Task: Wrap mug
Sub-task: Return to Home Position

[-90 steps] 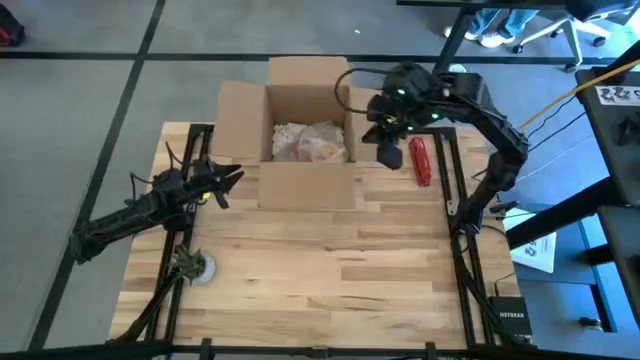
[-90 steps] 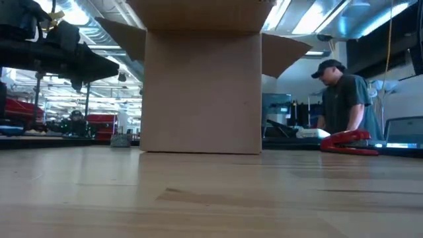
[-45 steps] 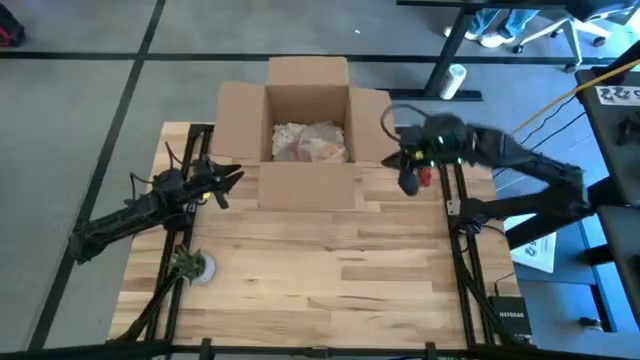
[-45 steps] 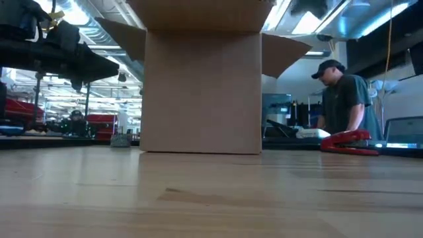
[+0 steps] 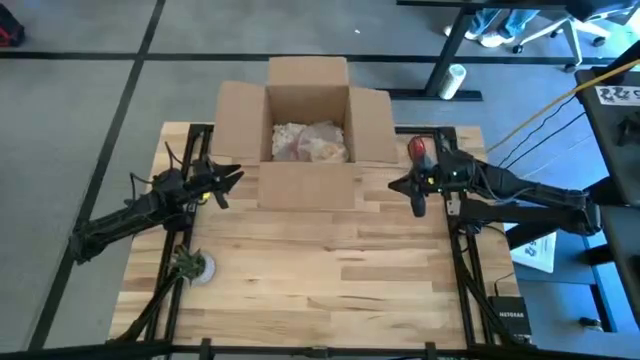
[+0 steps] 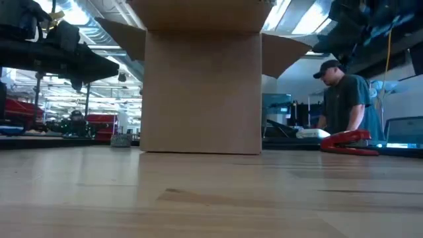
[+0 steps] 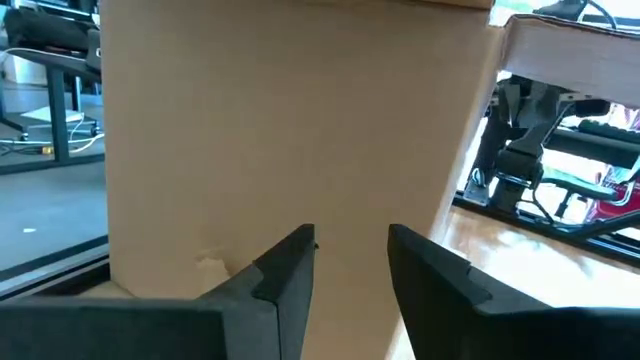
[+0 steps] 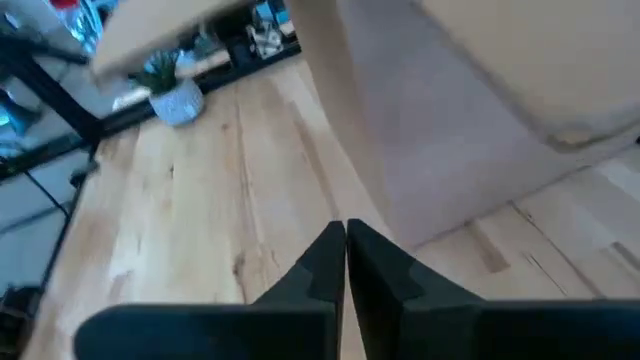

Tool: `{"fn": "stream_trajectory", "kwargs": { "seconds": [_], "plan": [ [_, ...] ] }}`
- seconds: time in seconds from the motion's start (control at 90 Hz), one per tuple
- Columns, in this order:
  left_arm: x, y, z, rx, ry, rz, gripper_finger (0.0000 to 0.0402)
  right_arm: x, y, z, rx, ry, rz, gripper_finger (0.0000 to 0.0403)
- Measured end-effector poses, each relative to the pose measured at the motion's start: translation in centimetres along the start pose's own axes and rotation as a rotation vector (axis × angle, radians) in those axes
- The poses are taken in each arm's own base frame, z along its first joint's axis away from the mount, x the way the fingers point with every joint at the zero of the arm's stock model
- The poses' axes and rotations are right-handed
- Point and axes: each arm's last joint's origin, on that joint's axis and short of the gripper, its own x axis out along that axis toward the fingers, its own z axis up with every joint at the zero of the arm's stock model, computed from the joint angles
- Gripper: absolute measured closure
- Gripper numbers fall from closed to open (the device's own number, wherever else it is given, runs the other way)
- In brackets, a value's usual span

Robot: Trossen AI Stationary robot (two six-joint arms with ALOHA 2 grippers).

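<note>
An open cardboard box (image 5: 308,110) stands at the table's far middle, resting on its base (image 6: 201,149). A crumpled whitish paper bundle (image 5: 310,140) lies inside it; the mug itself is hidden. My left gripper (image 5: 232,178) hovers at the box's left near corner, open, with the box wall (image 7: 280,130) right in front of its fingers and nothing between them. My right gripper (image 5: 400,186) hovers by the box's right near corner, shut and empty, pointing toward the table's left; the box flap (image 8: 480,120) shows beyond it.
A red hand tool (image 5: 417,150) lies on the table right of the box, behind my right gripper. A small potted plant (image 5: 190,265) stands near the left edge. A person (image 6: 344,99) stands in the room beyond the table. Bare wood (image 5: 320,260) spans the near half.
My right gripper has swung from above the box's right flap toward the table's near and right side and come down lower. Its arm has folded out to the right, and the gripper now points left. The box, the bundle and my left arm have kept still.
</note>
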Motion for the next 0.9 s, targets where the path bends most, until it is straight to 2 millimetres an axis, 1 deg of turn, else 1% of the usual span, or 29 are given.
{"fn": "stream_trajectory", "kwargs": {
  "seconds": [0.156,0.333,0.633,0.767,0.9],
  "plan": [
    [0.0,0.0,0.0,0.000,0.000,0.000,0.0289,0.6,-0.4,-1.2,-0.037,0.037,-0.005,0.0403],
    [0.0,0.0,0.0,0.000,0.000,0.000,0.0289,1.3,-0.8,-2.6,-0.034,0.073,-0.003,0.0403],
    [0.0,0.0,0.0,0.000,0.000,0.000,0.0289,2.1,-1.3,-4.1,-0.030,0.095,0.003,0.0403],
    [0.0,0.0,0.0,0.000,0.000,0.000,0.0289,2.3,-1.3,-4.4,-0.039,0.070,0.041,0.0403],
    [0.0,0.0,0.0,0.000,0.000,0.000,0.0289,2.2,-1.2,-4.2,-0.047,0.039,0.059,0.0403]
  ]
}}
